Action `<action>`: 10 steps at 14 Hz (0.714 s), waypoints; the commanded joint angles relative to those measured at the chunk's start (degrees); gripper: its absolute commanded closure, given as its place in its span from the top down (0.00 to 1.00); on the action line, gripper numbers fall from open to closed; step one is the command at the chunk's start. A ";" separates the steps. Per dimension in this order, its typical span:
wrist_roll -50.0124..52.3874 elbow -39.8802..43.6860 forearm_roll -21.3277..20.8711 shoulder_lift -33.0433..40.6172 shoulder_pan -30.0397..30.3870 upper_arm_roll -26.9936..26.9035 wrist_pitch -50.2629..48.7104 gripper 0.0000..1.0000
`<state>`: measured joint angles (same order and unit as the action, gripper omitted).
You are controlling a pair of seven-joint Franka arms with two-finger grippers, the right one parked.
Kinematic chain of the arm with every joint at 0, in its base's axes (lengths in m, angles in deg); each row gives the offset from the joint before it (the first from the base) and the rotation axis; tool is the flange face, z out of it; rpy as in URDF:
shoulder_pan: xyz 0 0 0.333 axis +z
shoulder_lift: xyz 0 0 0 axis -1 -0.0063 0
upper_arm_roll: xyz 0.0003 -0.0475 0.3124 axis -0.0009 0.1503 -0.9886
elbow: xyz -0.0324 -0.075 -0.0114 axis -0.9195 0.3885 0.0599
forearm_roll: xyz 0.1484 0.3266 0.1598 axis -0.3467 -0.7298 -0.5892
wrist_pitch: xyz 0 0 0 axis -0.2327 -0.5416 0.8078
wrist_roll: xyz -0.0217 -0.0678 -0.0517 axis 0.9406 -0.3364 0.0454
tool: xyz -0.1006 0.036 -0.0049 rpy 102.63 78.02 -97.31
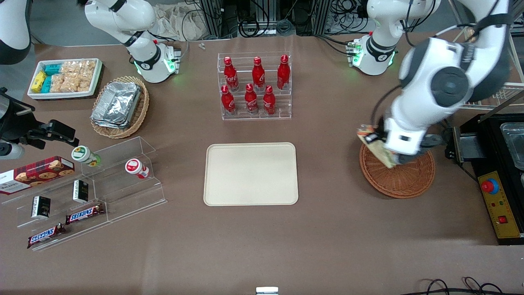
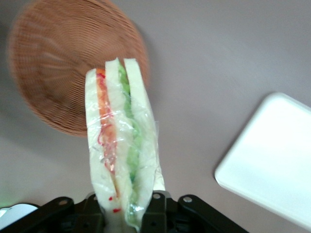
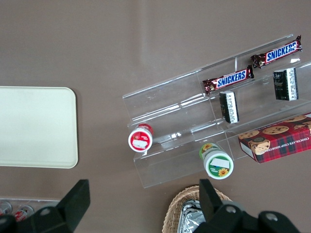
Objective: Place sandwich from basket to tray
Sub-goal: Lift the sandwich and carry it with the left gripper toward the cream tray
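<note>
A matte brown tabletop (image 1: 327, 229) carries a round, reddish-brown woven wicker basket (image 1: 403, 180) toward the working arm's end. Above the basket's rim, the left gripper (image 2: 127, 206) has its jaws clamped on a triangular white-bread sandwich (image 2: 119, 145) in crinkled clear wrap, its base hidden between the black fingers (image 2: 158, 211). The smooth cream rectangular plastic tray (image 1: 250, 174) lies well apart from the basket, bare.

Illumination: the table (image 1: 327, 246) is lit evenly and brightly from overhead.
Shadows: soft shadows are cast beside the tray (image 1: 250, 173) and under the working arm.
Glare: highlights are seen on the foil containers (image 1: 116, 104).
Blur: the basket (image 2: 73, 63) is rendered blurred in the left wrist view; the sandwich (image 2: 119, 145) is slightly sharper.
Overexposure: the tray is washed out there.
</note>
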<state>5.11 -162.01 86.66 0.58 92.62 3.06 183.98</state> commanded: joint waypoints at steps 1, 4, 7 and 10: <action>-1.58 2.95 -0.43 -3.44 -2.17 5.15 2.93 0.00; -1.93 7.33 -2.98 -11.50 -9.64 5.52 8.81 0.00; -1.75 12.86 -10.78 -21.79 -15.71 5.52 11.56 0.00; -1.84 16.04 -17.38 -29.36 -17.74 5.43 13.30 0.00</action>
<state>4.50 -151.21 72.77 -22.93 75.78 8.69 197.17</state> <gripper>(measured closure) 0.802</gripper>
